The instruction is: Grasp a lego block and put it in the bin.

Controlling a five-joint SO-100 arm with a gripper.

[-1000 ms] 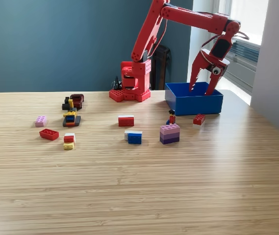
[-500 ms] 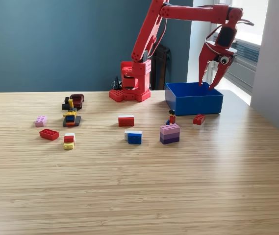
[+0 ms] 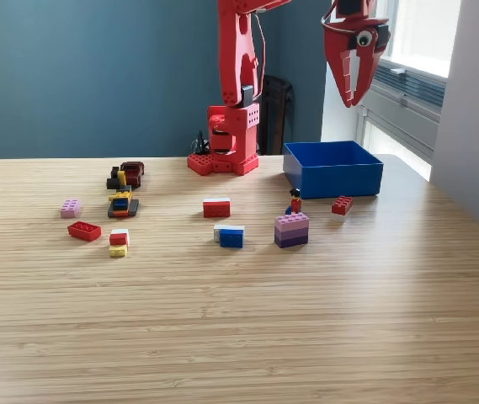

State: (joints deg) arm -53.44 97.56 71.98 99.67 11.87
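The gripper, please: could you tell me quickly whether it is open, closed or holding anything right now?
Gripper: closed, nothing visible between its fingers, raised high above the blue bin.

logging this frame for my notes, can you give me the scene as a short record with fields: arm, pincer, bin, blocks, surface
arm: red arm, base at the table's far edge, raised high
pincer: pincer well above the bin, tips pointing down and close together, nothing visible between them
bin: blue bin on the table at the exterior view's right; inside not visible
blocks: red block and small figure just in front of the bin; purple stack, blue-and-white block, red-and-white block mid-table; more pieces on the view's left
surface: wooden table
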